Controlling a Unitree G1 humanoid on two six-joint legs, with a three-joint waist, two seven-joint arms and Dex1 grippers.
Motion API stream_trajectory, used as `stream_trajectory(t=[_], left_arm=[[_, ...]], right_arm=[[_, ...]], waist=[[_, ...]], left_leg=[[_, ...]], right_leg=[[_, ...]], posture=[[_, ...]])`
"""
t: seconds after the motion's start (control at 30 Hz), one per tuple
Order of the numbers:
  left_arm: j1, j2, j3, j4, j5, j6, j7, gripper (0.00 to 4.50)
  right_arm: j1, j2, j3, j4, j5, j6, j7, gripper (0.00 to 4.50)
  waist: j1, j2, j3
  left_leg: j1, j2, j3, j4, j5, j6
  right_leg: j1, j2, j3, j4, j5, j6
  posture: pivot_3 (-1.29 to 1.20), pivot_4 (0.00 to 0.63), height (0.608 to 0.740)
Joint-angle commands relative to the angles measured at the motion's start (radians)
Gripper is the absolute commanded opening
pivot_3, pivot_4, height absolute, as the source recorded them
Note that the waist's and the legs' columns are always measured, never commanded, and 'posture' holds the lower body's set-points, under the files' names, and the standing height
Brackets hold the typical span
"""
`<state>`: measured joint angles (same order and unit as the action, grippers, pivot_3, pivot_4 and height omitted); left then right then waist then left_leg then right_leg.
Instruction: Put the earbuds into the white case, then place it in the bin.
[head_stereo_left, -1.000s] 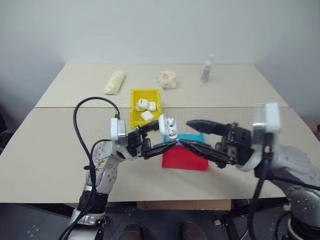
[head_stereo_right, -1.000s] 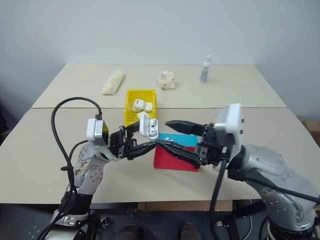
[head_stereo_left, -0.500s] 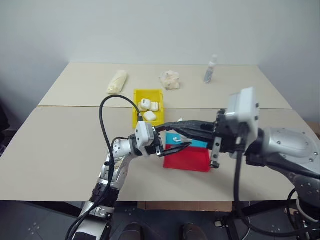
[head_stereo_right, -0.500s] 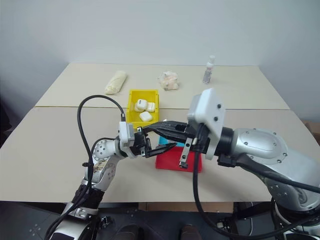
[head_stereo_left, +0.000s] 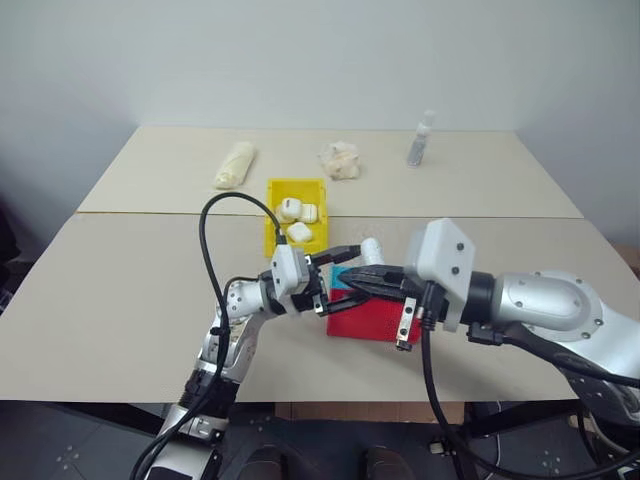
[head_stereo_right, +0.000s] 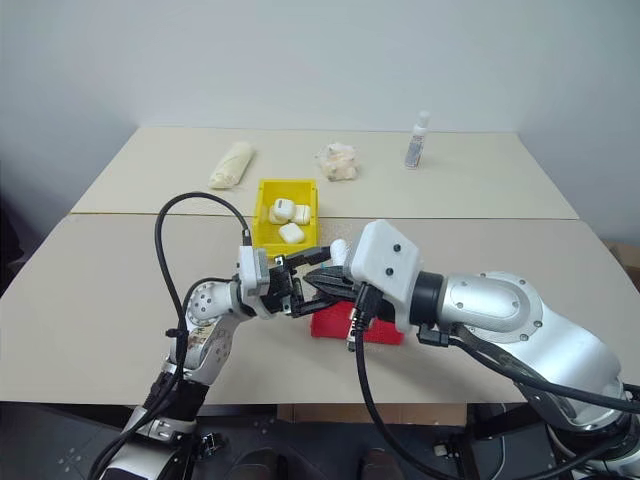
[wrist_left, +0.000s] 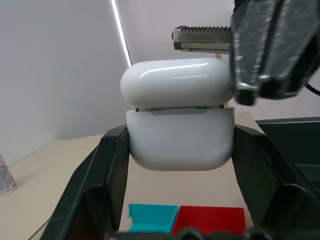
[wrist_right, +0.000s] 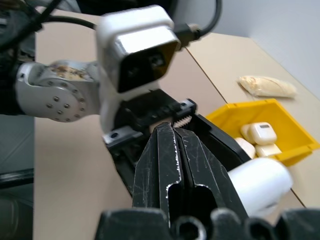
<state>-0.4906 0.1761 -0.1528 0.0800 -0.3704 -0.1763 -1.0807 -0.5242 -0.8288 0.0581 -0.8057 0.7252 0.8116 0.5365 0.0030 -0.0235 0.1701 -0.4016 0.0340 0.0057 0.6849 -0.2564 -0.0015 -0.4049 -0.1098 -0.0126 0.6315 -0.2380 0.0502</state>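
Observation:
The white case (wrist_left: 177, 85) sits upright between my left gripper's (wrist_left: 180, 134) two black fingers, which are shut on its lower body. Its lid is down, with a thin seam showing. It is held above the table, over the near side of the red-and-blue tray. My right gripper (wrist_right: 173, 131) is shut with nothing in it. Its fingers (wrist_left: 265, 50) are beside the near end of the lid. The earbuds are hidden. The yellow bin (head_stereo_left: 271, 218) stands just beyond both grippers and holds several white cases (wrist_right: 261, 132).
A red-and-blue tray (head_stereo_left: 378, 318) lies on the table under the grippers. At the back stand a small bottle (head_stereo_left: 421, 140), a cream roll (head_stereo_left: 232, 165) and a crumpled pale lump (head_stereo_left: 340, 160). A black cable (head_stereo_left: 205, 250) loops over my left arm.
My right gripper has gone from open to shut and come down and left onto the case. The case's lid, raised a second ago, is now down. The left gripper kept its hold.

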Motion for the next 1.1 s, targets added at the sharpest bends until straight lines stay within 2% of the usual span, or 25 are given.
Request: stream_trajectory(t=[0.03,0.13,0.27,0.33,0.47,0.53,0.63,0.73,0.9,1.0,1.1], left_arm=[[-0.003,-0.006,0.011,-0.037,-0.03,-0.04,-0.008,2.76],[-0.003,-0.007,0.017,-0.023,-0.025,-0.048,0.0,2.76],[-0.015,-0.019,0.044,0.02,0.004,-0.097,0.055,2.76],[-0.041,-0.031,0.071,0.046,0.071,-0.098,0.18,2.76],[-0.203,-0.122,0.155,0.248,0.316,-0.172,0.665,2.76],[-0.274,-0.136,0.175,0.331,0.404,-0.172,0.844,2.76],[-0.328,-0.151,0.162,0.415,0.502,-0.162,1.011,2.76],[-0.351,-0.165,0.136,0.475,0.544,-0.178,1.081,2.76],[-0.423,-0.147,0.102,0.644,0.645,-0.168,1.241,4.35],[-0.441,-0.152,0.103,0.678,0.641,-0.186,1.281,4.48],[-0.421,-0.181,0.119,0.607,0.574,-0.18,1.229,4.48]], right_arm=[[0.008,-0.018,-0.067,-0.012,-0.01,-0.021,0.016,0.08],[0.006,-0.01,-0.099,-0.031,0.021,-0.032,0.036,0.08],[-0.019,0.069,-0.214,-0.023,0.154,-0.051,-0.005,0.08],[-0.015,0.087,-0.279,-0.012,0.201,-0.056,-0.028,0.08],[0.045,0.067,-0.348,0.013,0.203,-0.043,-0.054,0.08],[0.077,0.064,-0.35,0.015,0.195,-0.05,-0.053,0.08],[0.101,0.07,-0.331,0.019,0.183,-0.061,-0.056,0.08],[0.101,0.068,-0.301,0.029,0.161,-0.055,-0.058,0.08],[0.104,0.062,-0.289,0.038,0.148,-0.042,-0.068,0.0],[0.121,0.058,-0.291,0.028,0.145,-0.038,-0.074,0.0],[0.138,0.054,-0.3,0.018,0.147,-0.038,-0.08,0.0]], waist=[[0.001,0.0,0.0],[0.002,0.0,0.0],[0.002,0.0,0.0],[0.004,0.0,0.0],[0.023,-0.001,0.0],[0.023,-0.002,0.0],[0.021,-0.002,0.0],[0.019,-0.002,0.0],[0.017,-0.002,0.0],[0.012,-0.002,0.0],[0.011,-0.002,0.0]], left_leg=[[0.0,0.0,0.0,0.0,0.0,0.0],[0.0,0.0,0.0,0.0,0.0,0.0],[0.0,0.0,0.0,0.0,0.0,0.0],[0.001,0.0,0.0,0.0,0.0,0.0],[0.0,-0.001,-0.001,0.001,0.0,0.0],[-0.002,-0.001,-0.001,0.002,0.0,0.0],[-0.003,-0.001,-0.001,0.002,0.0,0.001],[-0.003,-0.001,0.0,0.002,0.0,0.001],[-0.003,-0.001,-0.001,0.002,0.0,0.001],[-0.003,-0.001,-0.001,0.002,0.0,0.001],[-0.004,-0.001,-0.001,0.002,0.0,0.001]], right_leg=[[0.0,0.0,0.0,0.0,0.0,0.0],[0.0,0.0,0.0,0.0,0.0,0.0],[0.0,0.0,0.0,0.0,0.0,0.0],[0.0,0.0,0.0,0.0,0.0,0.0],[0.002,0.0,-0.001,-0.001,0.001,0.001],[0.002,0.0,-0.002,-0.002,0.002,0.002],[0.001,0.0,-0.002,-0.002,0.002,0.003],[0.001,0.0,-0.002,-0.002,0.002,0.003],[0.0,0.0,-0.002,-0.002,0.002,0.003],[0.0,0.0,-0.002,-0.002,0.002,0.003],[0.0,-0.001,-0.002,-0.002,0.002,0.003]], posture=[[0.0,0.15,0.74],[0.0,0.15,0.74],[0.0,0.15,0.74],[0.0,0.15,0.74],[0.0,0.15,0.74],[0.0,0.15,0.74],[0.0,0.15,0.74],[0.0,0.15,0.74],[0.0,0.15,0.74],[0.0,0.15,0.74],[0.0,0.15,0.74]])
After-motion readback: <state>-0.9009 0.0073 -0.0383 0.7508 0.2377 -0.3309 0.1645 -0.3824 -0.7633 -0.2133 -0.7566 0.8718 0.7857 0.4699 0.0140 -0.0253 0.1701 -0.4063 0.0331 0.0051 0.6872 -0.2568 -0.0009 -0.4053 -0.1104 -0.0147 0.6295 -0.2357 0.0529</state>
